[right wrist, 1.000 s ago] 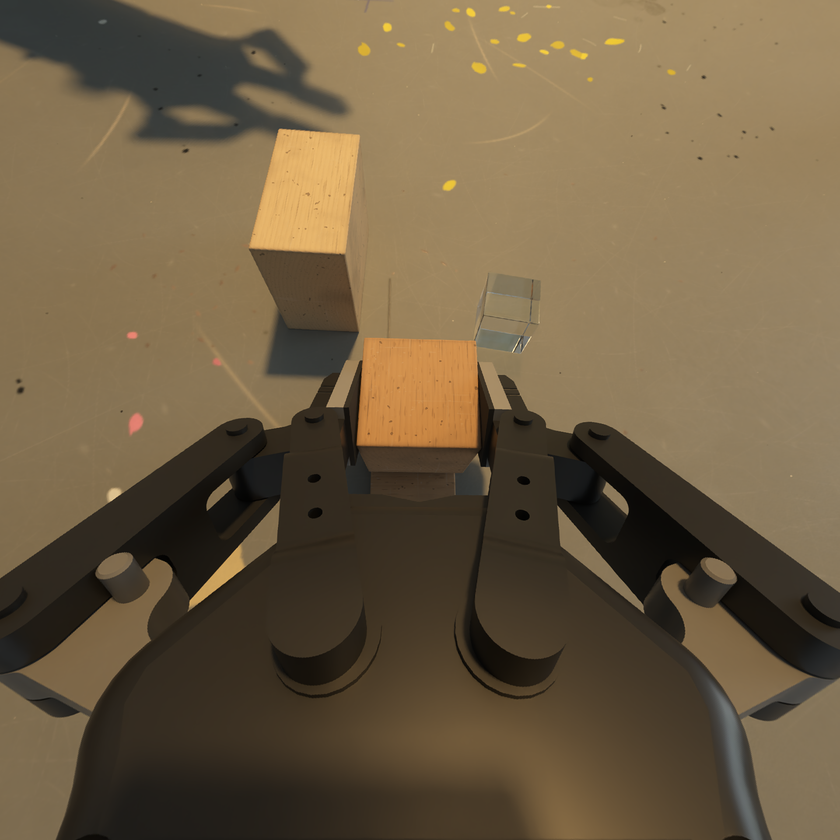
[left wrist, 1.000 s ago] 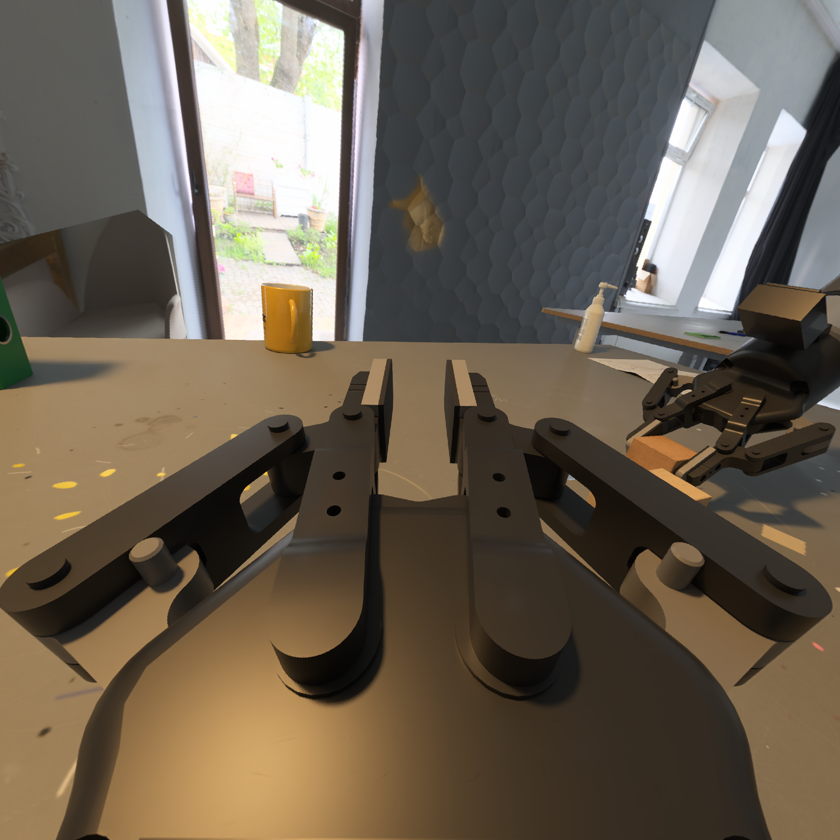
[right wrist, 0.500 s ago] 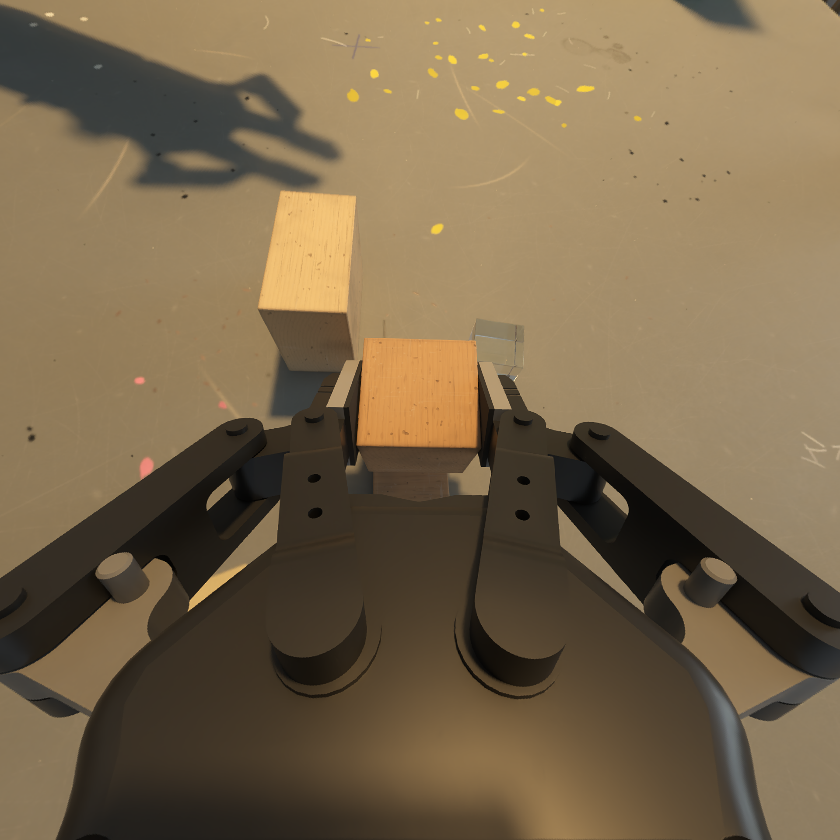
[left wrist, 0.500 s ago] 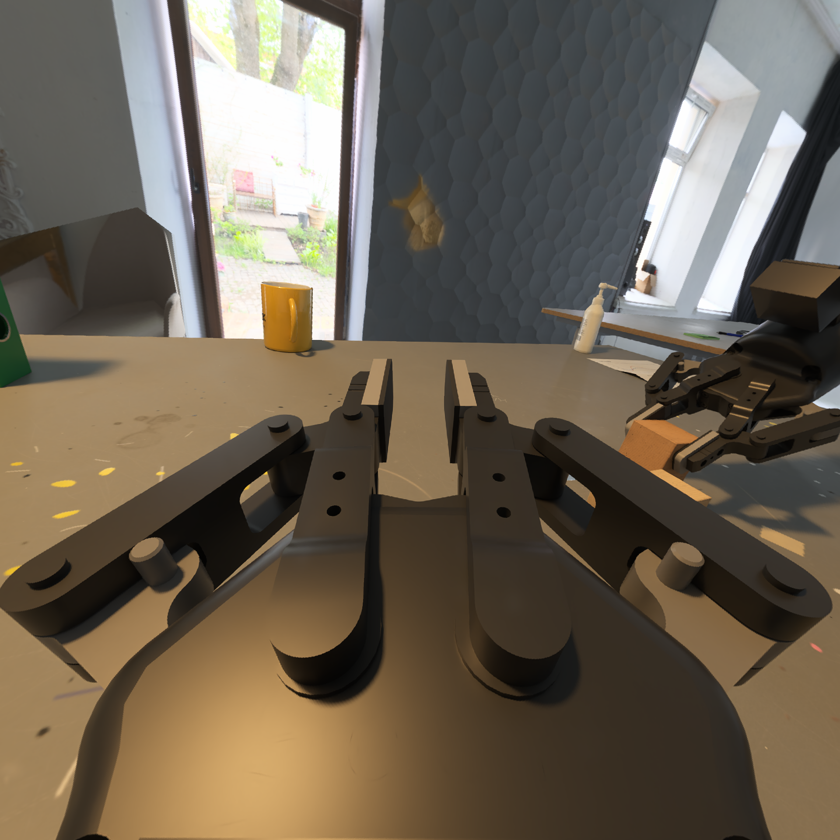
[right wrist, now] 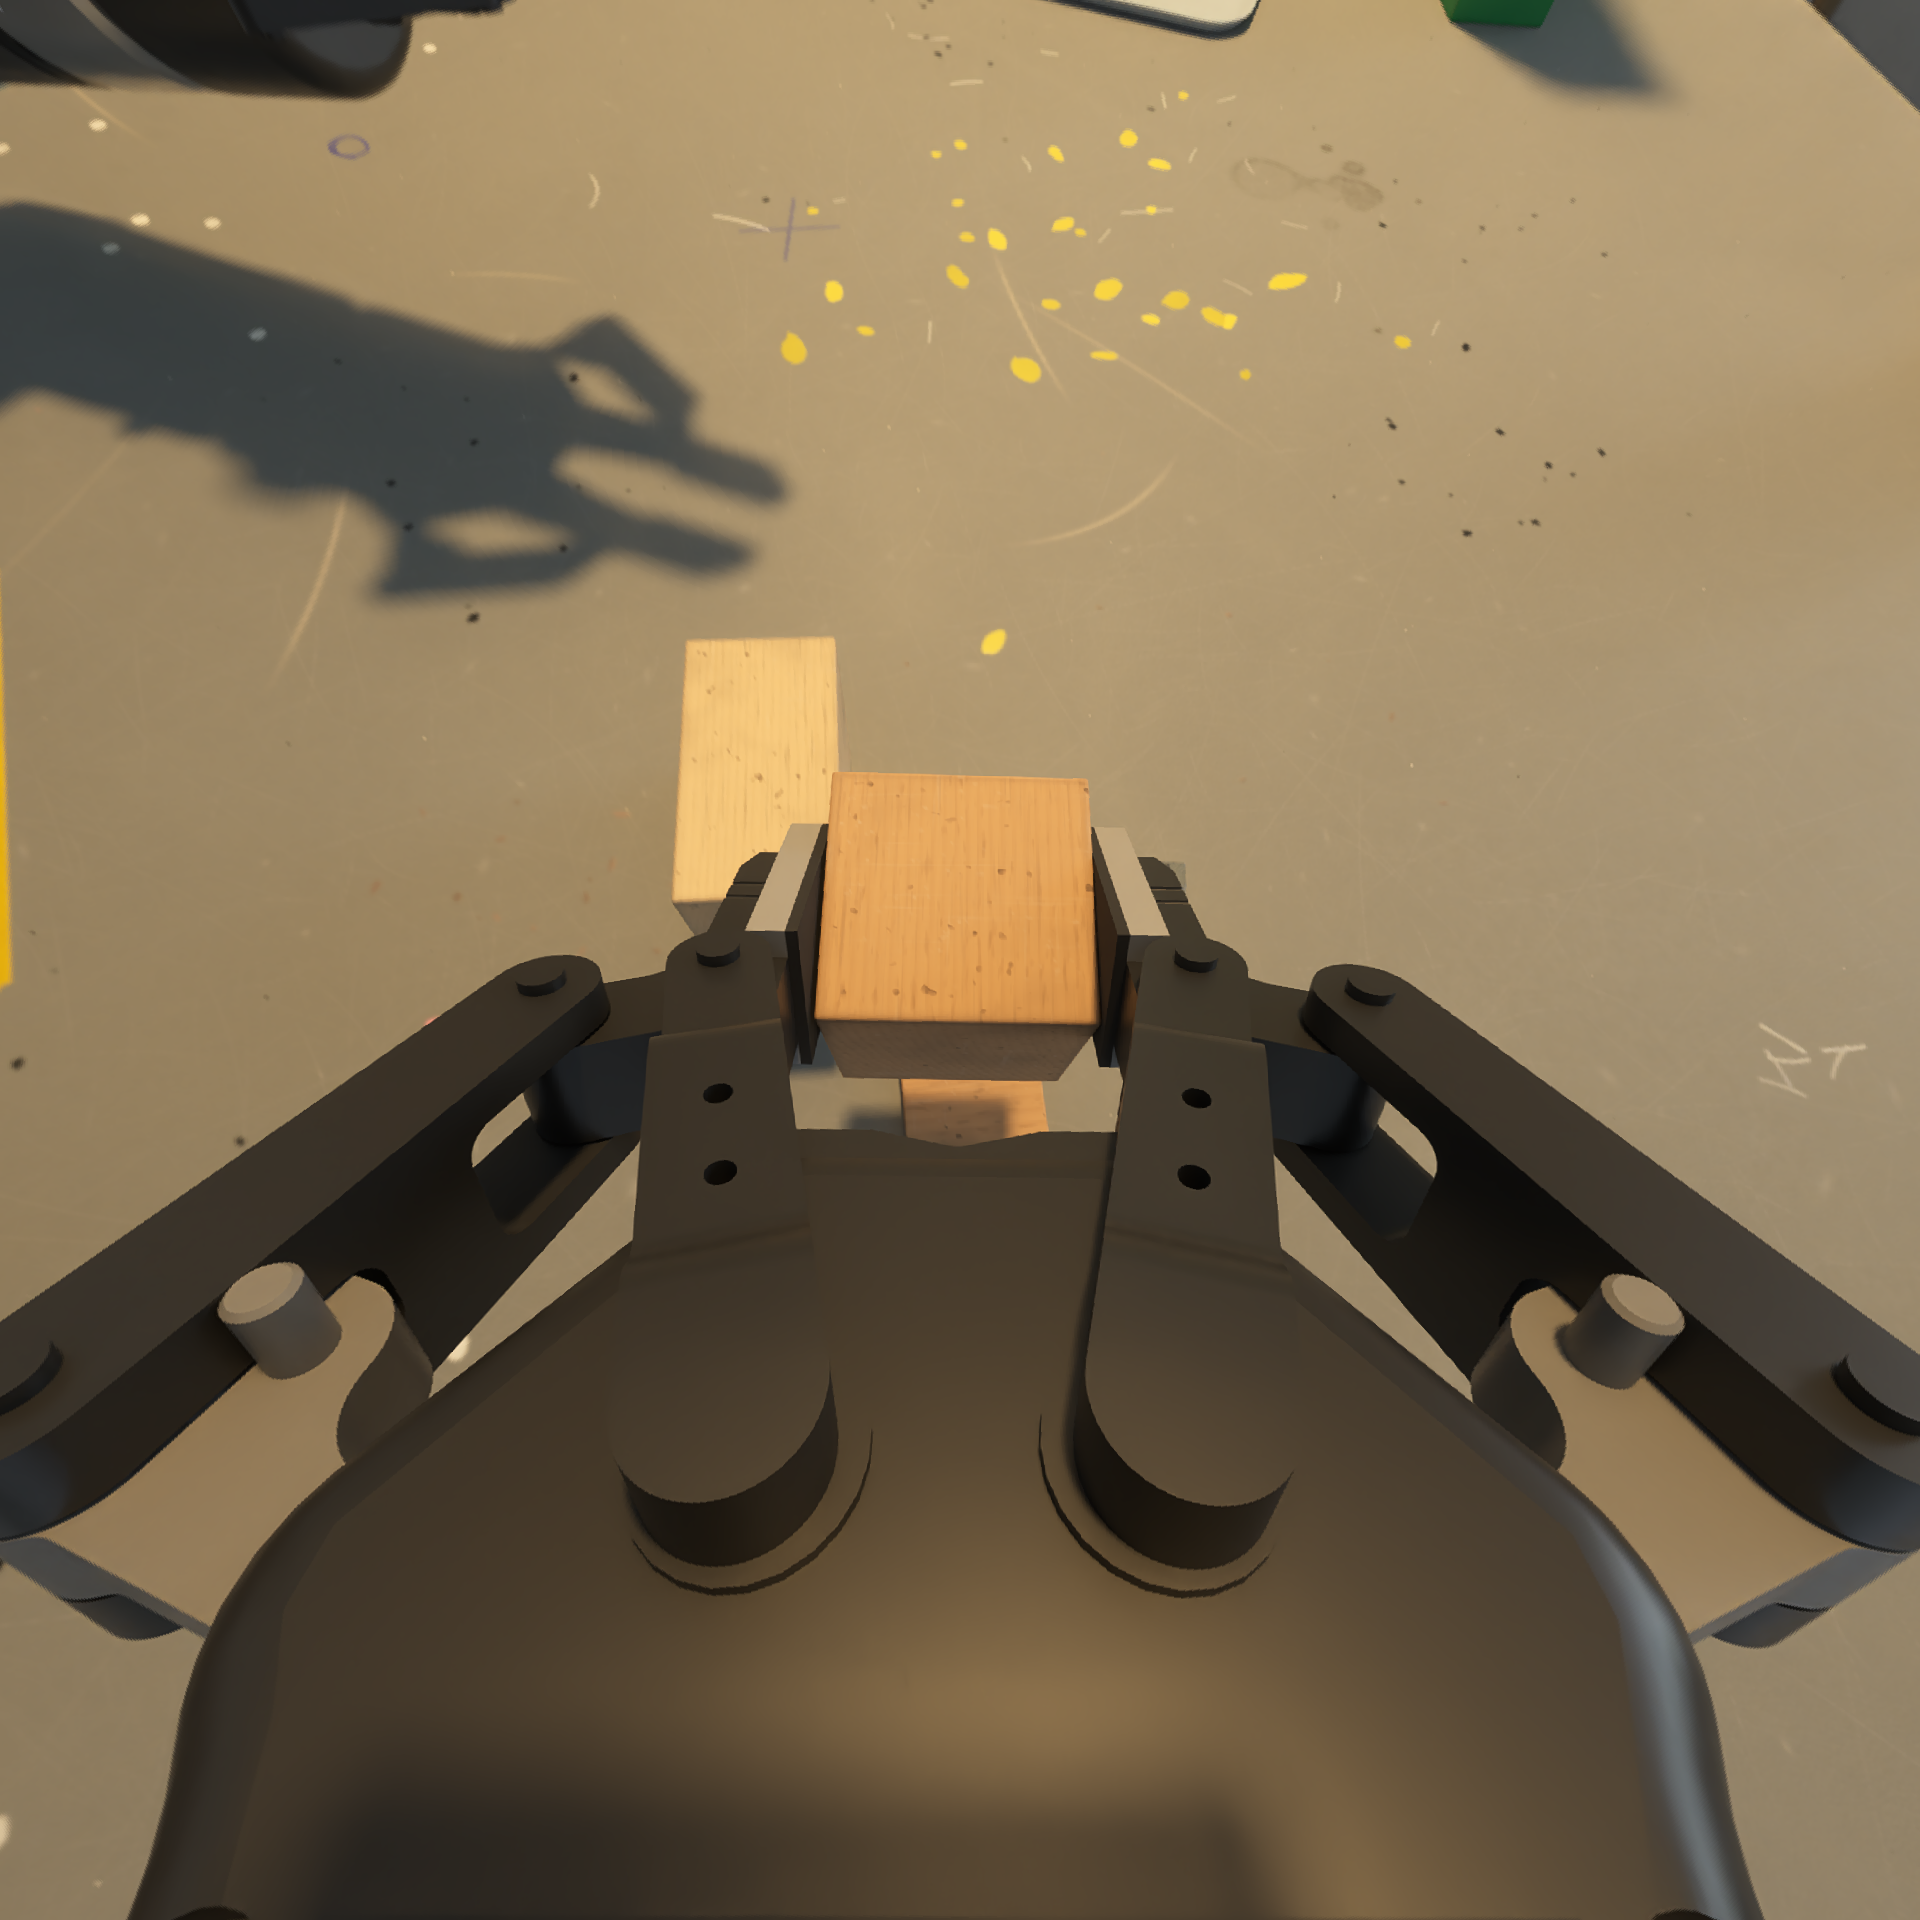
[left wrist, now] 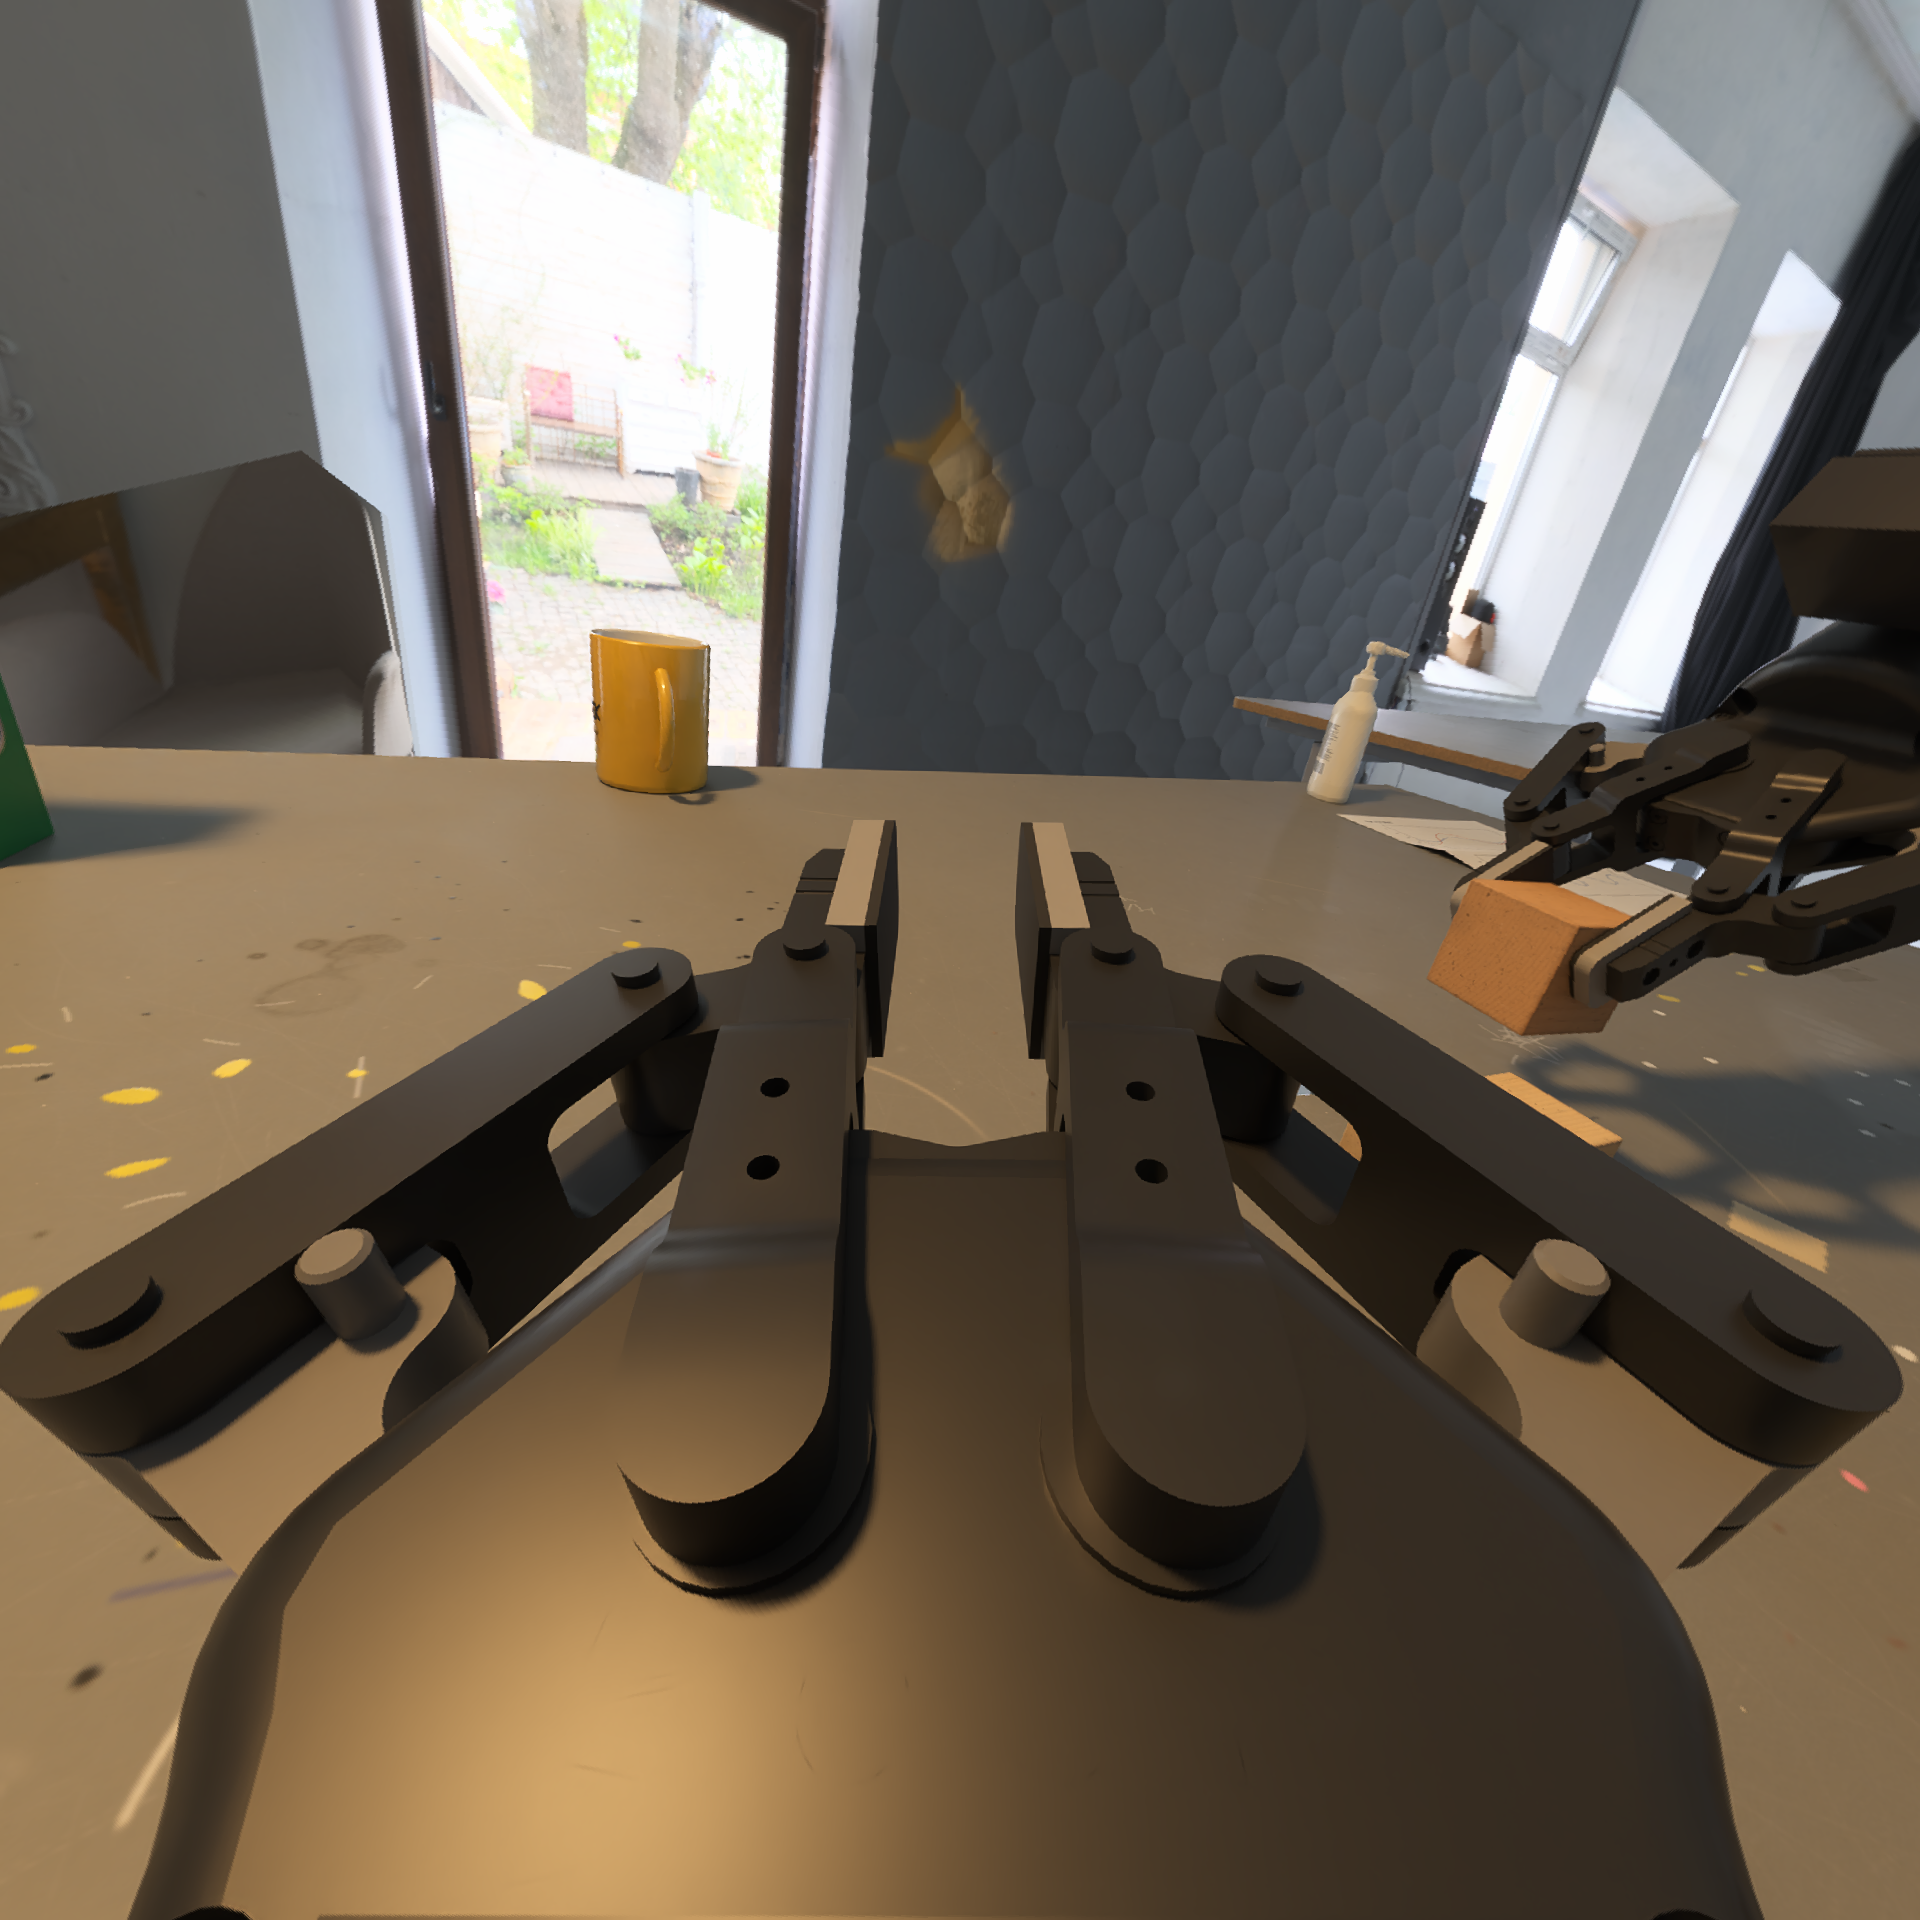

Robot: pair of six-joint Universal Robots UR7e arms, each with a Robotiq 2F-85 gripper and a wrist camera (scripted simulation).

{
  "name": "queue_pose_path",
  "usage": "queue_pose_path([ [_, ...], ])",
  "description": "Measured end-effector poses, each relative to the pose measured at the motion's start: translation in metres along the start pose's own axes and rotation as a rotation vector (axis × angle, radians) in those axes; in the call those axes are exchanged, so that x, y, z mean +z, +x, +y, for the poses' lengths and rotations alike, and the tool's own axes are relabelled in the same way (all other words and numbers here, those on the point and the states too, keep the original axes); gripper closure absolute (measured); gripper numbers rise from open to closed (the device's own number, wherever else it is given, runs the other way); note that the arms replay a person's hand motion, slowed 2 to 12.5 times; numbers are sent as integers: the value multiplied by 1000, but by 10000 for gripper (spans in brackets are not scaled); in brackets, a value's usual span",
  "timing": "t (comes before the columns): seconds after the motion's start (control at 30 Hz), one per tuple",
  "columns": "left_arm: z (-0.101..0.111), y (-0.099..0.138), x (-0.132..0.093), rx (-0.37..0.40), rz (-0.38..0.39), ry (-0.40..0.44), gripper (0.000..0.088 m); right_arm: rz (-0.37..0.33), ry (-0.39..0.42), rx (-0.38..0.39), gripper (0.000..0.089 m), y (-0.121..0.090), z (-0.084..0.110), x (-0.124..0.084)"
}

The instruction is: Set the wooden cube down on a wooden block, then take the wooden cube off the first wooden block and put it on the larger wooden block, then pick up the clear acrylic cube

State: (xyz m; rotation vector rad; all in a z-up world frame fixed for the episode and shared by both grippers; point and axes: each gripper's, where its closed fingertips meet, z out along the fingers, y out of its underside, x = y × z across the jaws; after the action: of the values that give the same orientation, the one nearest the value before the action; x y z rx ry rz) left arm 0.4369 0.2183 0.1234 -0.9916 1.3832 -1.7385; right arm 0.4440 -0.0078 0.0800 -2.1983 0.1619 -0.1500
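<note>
My right gripper (right wrist: 956, 894) is shut on the orange-brown wooden cube (right wrist: 956, 914) and holds it in the air. It also shows in the left wrist view (left wrist: 1558, 935) at the far right, with the cube (left wrist: 1507, 961) above the table. A small wooden block (right wrist: 971, 1112) lies right under the cube. The larger pale wooden block (right wrist: 753, 758) lies on the table beyond and to the left. The clear acrylic cube is almost hidden behind my right finger; only a grey sliver (right wrist: 1172, 871) shows. My left gripper (left wrist: 958, 883) is open and empty, low over the table.
A yellow mug (left wrist: 649, 712) stands at the table's far edge, a white pump bottle (left wrist: 1345, 738) and a paper sheet (left wrist: 1423, 831) at the far right, a green object (left wrist: 16, 779) at the left. The left arm (right wrist: 208, 42) reaches in at the top left of the right wrist view.
My right gripper has risen with the wooden cube, off the small block. The larger block and the acrylic cube look farther off; the acrylic cube has slipped behind the finger. The left gripper has not moved.
</note>
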Motion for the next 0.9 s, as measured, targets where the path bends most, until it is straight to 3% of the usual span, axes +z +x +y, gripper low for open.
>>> queue_pose_path([
  [0.47,0,0,0,-2,-1,-3,672,-15,12,-17,487,-22,-33,19],
  [0.9,0,0,0,-1,-2,-4,673,-26,-1,-38,487,-35,-37,38],
])
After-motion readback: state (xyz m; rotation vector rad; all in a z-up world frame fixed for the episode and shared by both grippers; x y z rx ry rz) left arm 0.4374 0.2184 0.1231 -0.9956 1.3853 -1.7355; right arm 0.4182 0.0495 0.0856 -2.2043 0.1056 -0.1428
